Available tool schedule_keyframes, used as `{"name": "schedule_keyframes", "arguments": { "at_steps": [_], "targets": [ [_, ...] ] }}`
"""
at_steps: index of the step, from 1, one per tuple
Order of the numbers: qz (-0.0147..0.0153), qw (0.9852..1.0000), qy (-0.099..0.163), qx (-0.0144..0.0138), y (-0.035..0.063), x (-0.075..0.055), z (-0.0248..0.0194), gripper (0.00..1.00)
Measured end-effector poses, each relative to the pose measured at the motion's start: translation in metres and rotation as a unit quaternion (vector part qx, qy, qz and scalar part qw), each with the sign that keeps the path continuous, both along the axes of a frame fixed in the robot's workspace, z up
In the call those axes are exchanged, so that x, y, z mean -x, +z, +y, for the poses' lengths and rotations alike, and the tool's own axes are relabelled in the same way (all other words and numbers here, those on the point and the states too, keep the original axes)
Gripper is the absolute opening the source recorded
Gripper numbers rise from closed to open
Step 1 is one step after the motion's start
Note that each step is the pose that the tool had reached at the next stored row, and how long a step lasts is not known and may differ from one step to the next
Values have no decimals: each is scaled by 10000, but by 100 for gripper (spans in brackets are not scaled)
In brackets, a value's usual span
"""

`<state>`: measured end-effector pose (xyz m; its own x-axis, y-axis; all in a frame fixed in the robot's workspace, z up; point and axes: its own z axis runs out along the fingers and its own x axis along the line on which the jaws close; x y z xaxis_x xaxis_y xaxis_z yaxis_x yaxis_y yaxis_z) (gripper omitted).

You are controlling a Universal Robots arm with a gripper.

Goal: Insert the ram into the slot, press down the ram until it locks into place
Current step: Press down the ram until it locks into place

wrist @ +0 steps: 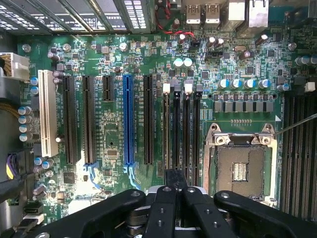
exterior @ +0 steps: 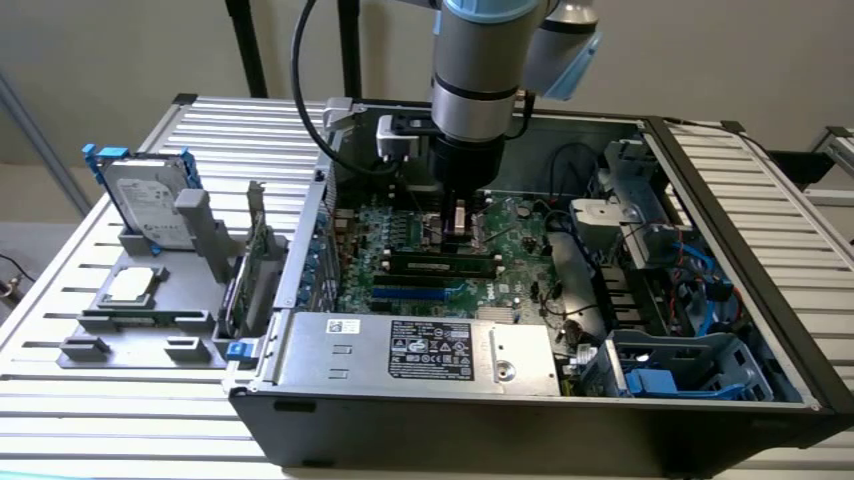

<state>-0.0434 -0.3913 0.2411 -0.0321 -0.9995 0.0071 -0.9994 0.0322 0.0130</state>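
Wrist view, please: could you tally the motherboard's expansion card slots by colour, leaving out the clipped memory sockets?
White plastic slot: 1
Blue plastic slot: 1
Black plastic slots: 4, one of them short
Total: 6

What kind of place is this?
Likely a robotics lab bench for PC assembly: open computer case on a slatted metal table, hard drive standing in a grey fixture beside it.

A plain beige wall (exterior: 107, 50) stands behind a table (exterior: 120, 420) of ribbed silver slats, two black posts (exterior: 247, 50) rise at its far edge, pale floor (exterior: 27, 240) shows at the exterior view's left, and light glares off the nearest slats.
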Motion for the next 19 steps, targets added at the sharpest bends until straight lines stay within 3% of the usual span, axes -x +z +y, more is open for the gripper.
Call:
{"name": "schedule_keyframes", "arguments": {
  "at_steps": [19],
  "targets": [
    [2,10000,0,2,-51,13,0,10]
  ]
}}
